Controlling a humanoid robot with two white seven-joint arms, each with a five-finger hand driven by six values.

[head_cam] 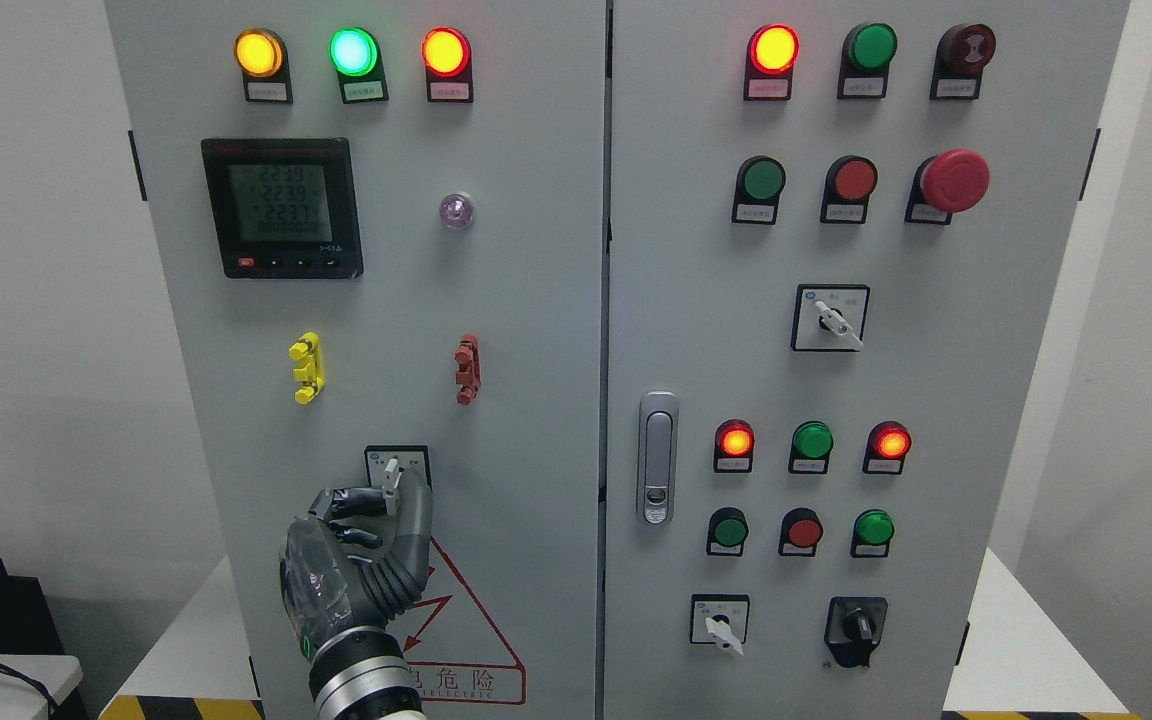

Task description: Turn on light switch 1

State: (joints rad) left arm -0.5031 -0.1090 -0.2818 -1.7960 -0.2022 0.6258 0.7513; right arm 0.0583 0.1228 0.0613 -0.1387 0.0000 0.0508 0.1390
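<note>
A small white rotary switch (393,478) sits in a black-framed plate low on the left cabinet door (526,320); its knob points roughly upward. My left hand (376,505) reaches up from the bottom edge and pinches the knob, thumb on the right side, fingers (341,503) curled against its left. The right hand is out of view.
Above the switch are a yellow clip (306,367), a red clip (468,369), a digital meter (282,208) and three lit lamps (353,52). The right door carries a handle (657,457), push buttons, lamps, a red emergency stop (954,181) and more rotary switches (830,317).
</note>
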